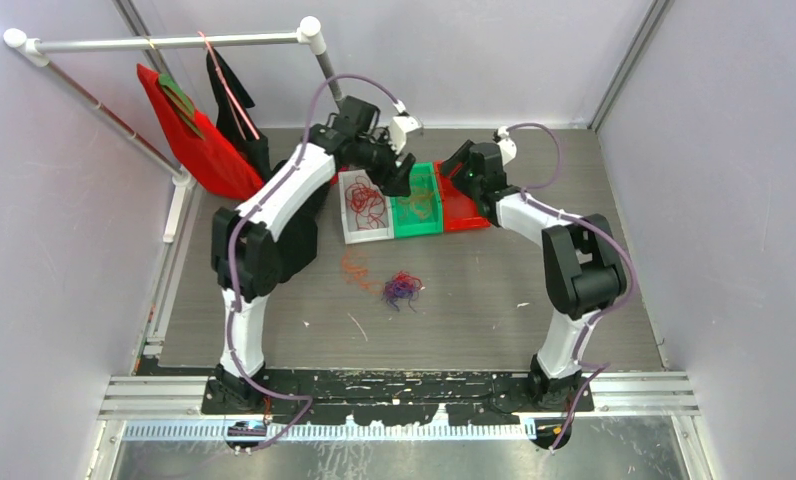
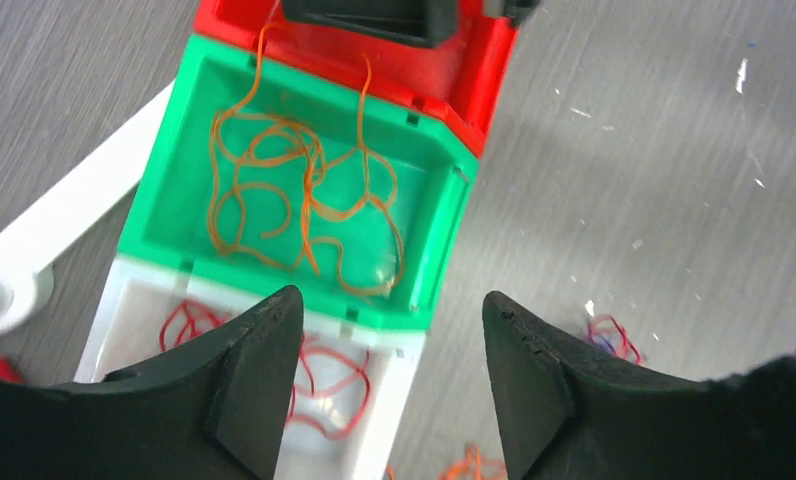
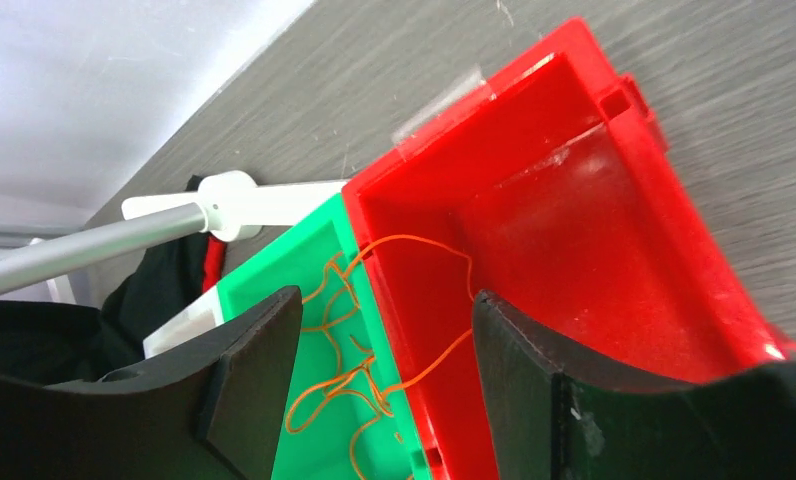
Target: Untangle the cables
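Orange cable (image 2: 309, 165) lies in loops inside the green bin (image 2: 444, 230). One loop hangs over the wall into the red bin (image 3: 574, 250) right beside it. The left tool (image 2: 389, 300) hangs just above the green bin. Its two fingers are wide apart and there is nothing between them. The right tool (image 3: 384, 295) hangs over the red bin beside the green bin. It is open too and holds nothing.

I think the job now is to get that stray loop back, so all the orange cable sits in the green bin. The right tool looks closest to it. It should come down on the loop alone, pinch it softly, lift it over the wall and let go above the green bin. Its fingers should stay off the bin walls, or the bins may slide. The cable is thin and springy, so it could slip out or pop back.

Red cable (image 1: 366, 200) lies in the white bin (image 2: 394, 400) on the green bin's other side. Closer to the arms than the green bin, a purple clump (image 1: 402, 288) with some red in it and a small orange clump (image 1: 355, 266) lie on the counter (image 1: 494, 300).

The counter is grey and streaky, with little white bits on it. Pale purple walls stand behind the green bin. Far to its left, a white rail (image 1: 174, 43) holds a red cloth (image 1: 189, 140) and a black cloth (image 1: 224, 90).
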